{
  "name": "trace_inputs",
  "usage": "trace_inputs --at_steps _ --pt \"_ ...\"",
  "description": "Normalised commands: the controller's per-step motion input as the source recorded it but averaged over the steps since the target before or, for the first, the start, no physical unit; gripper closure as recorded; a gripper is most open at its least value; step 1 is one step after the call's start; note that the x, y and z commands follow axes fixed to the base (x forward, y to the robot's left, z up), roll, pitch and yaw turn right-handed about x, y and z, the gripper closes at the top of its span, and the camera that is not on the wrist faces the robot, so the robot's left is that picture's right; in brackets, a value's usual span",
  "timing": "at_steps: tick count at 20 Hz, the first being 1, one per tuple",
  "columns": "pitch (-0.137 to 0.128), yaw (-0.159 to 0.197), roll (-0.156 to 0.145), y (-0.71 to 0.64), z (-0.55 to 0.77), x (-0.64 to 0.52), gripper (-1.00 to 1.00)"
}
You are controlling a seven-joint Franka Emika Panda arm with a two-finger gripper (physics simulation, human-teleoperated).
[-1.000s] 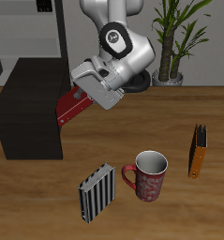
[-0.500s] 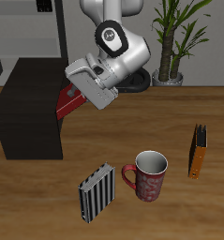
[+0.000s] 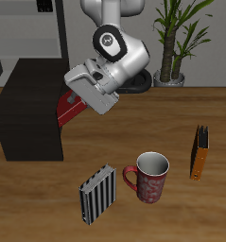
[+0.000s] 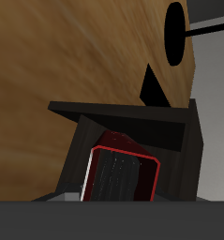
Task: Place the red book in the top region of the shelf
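At the shelf's open right side, the red book [image 3: 69,107] is held tilted, clear of the table [image 3: 171,113], with its far end inside the opening. Whether it touches the compartment's floor cannot be told from the exterior view. The gripper [image 3: 81,93] is closed on the book's upper end, the jaws held apart by the book's full thickness. In the wrist view the red book [image 4: 121,173] appears end-on just beyond the fingers, with the shelf [image 4: 132,117] directly behind it.

Step in hand, by judgement: the carry is nearly done and the placement itself not yet made. The next move calls for pushing the book further into the shelf's open compartment until it rests there, and only then parting the jaws.

Nearer the front edge stand a striped book [image 3: 96,193], a red mug [image 3: 149,177] and an orange-and-black book [image 3: 199,151], all well apart from the shelf.
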Motion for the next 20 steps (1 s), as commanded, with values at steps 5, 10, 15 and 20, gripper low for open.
trace_inputs --at_steps 5,10,15,20 --pt "0.035 0.012 0.023 0.07 -0.31 0.0 1.0" --pt "0.037 0.005 -0.022 -0.09 -0.23 -0.05 1.0" --pt "0.015 -0.028 -0.039 -0.16 -0.03 -0.07 1.0" --pt "0.007 -0.017 -0.031 -0.17 0.0 -0.08 1.0"
